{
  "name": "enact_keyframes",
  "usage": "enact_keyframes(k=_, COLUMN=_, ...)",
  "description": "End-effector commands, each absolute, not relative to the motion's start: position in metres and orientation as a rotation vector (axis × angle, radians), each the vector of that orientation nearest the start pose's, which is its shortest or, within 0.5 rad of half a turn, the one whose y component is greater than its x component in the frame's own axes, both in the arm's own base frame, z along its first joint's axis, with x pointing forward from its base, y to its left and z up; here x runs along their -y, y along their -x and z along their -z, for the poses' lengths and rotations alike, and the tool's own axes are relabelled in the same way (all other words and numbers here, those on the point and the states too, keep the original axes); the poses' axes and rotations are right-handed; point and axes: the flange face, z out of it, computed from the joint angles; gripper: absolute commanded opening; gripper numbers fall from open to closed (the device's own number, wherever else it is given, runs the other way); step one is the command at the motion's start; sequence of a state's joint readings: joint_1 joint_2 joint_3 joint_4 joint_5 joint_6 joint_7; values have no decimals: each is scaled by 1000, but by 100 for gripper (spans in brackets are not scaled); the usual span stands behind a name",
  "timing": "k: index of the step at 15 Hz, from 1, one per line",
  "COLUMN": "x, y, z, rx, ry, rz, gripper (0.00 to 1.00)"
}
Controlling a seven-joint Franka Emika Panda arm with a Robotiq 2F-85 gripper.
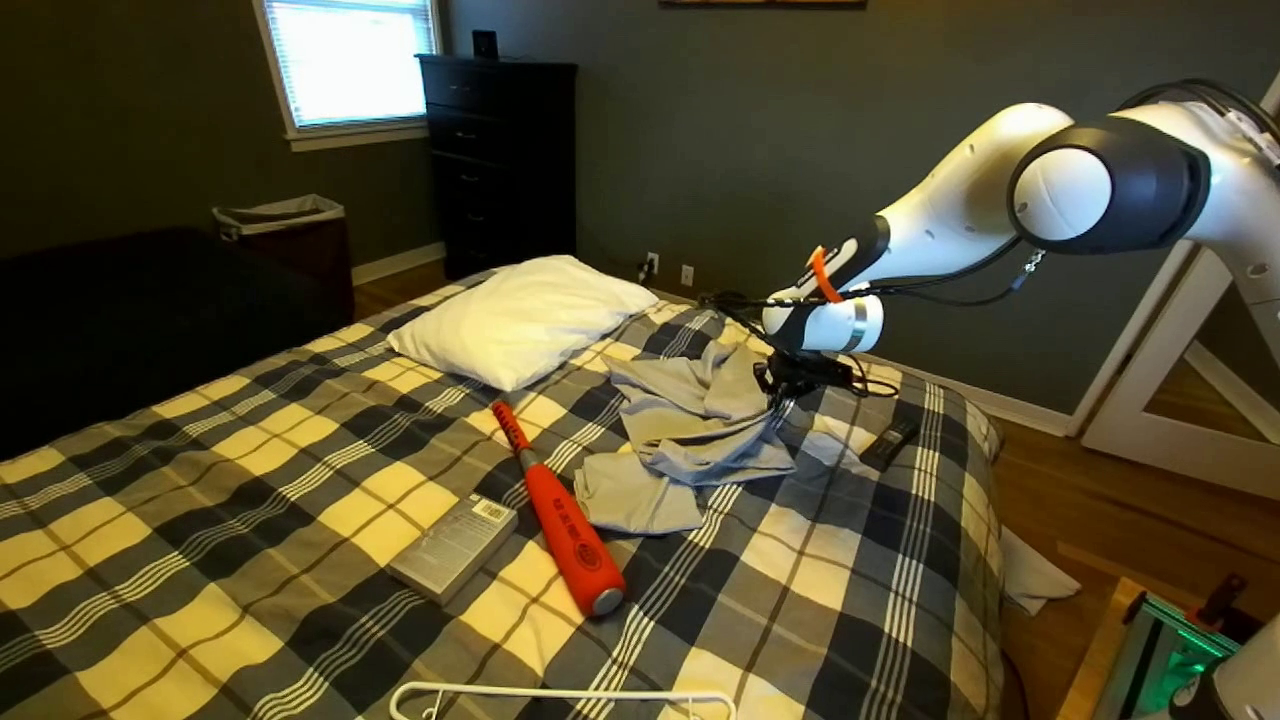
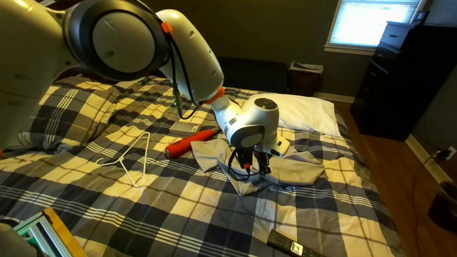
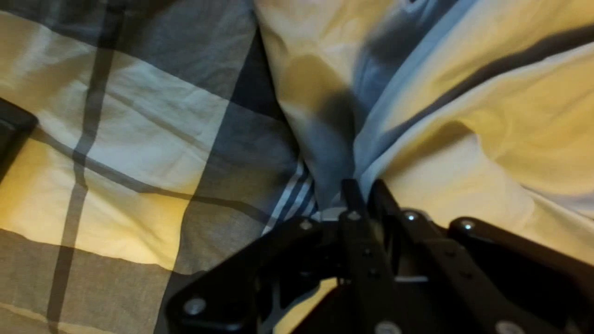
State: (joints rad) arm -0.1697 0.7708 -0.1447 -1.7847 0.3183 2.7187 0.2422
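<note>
A crumpled light grey cloth lies on the plaid bed cover. It also shows in an exterior view, partly hidden by the arm, and fills the right of the wrist view. My gripper points down at the cloth's edge, its fingertips close together with a gathered fold of the cloth pinched between them. In both exterior views the gripper is low over the cloth, and its fingertips are hard to make out there.
On the bed lie a red bat, a grey box, a white pillow, a white hanger and a black remote. The remote's corner shows in the wrist view. A dark dresser stands beyond the bed.
</note>
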Motion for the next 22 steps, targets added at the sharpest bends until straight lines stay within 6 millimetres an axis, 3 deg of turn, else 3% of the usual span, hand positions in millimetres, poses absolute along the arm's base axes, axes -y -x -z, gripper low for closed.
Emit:
enact_keyframes(k=1, x=202, y=-621, z=-144, rx=-1209, ry=2865, rz=254, gripper=2)
enact_keyframes(k=4, x=202, y=-618, z=-147, rx=-1222, ry=2884, rz=264, gripper=1)
enact_keyframes(k=7, x=216, y=-607, z=-154, rx=-1313, ry=2917, rz=307, gripper=0)
enact_keyframes(k=9, x=239, y=-589, z=-180, rx=-1445, ry=2919, rz=434, gripper=0)
enact_keyframes(k=14, x=300, y=-529, z=-269, rx=-1786, ry=2730, rz=757, gripper=0)
enact_keyframes(k=15, x=298, y=-560, z=-243, rx=-1676, ry=2817, rz=701, gripper=1)
enact_keyframes(k=17, x=312, y=-540, z=-269, rx=-1753, ry=2764, rz=749, gripper=0)
enact_keyframes(k=19, x=334, y=-532, z=-271, rx=-1884, ry=2677, rz=778, gripper=0)
enact_keyframes(k=22, x=368, y=-503, z=-286, rx=-2117, ry=2507, rz=863, gripper=0)
